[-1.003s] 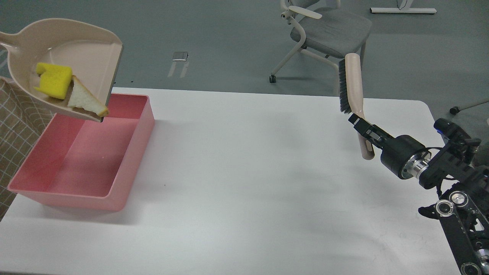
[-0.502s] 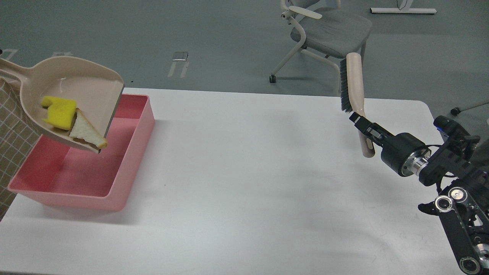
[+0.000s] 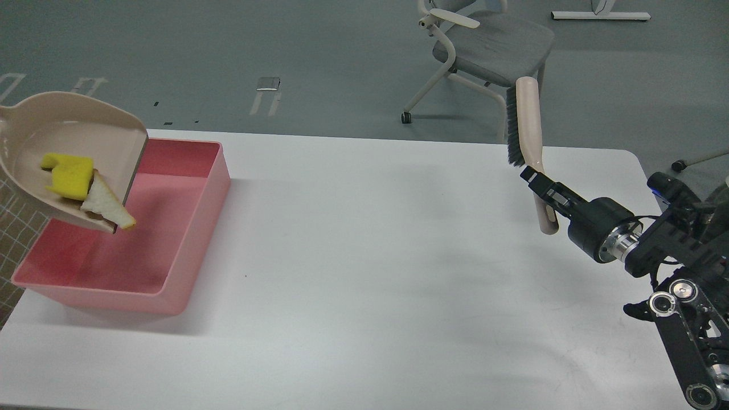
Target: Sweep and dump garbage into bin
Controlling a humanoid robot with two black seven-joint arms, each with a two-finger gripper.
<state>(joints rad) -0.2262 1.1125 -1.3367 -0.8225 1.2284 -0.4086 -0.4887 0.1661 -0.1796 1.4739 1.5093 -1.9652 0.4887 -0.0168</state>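
Note:
A beige dustpan [image 3: 68, 128] hangs tilted over the pink bin [image 3: 188, 196] at the table's left. In the pan lie the garbage pieces: a yellow sponge block [image 3: 68, 175] and a white bread slice [image 3: 105, 204], whose tip pokes past the pan's lip above the bin. The dustpan's handle runs off the left edge, and my left gripper is out of view. At the right, my right gripper [image 3: 538, 185] is shut on the beige handle of a black-bristled brush [image 3: 527, 122], held upright above the table.
The white table [image 3: 370, 256] spans the view; the bin sits near its left edge. A grey office chair [image 3: 484, 45] stands on the floor behind the table. A checkered brown surface [image 3: 11, 239] shows at the far left.
The dustpan with both garbage pieces has come down and moved left over the bin, and the bread has slid to the lip. The right arm and brush have barely moved.

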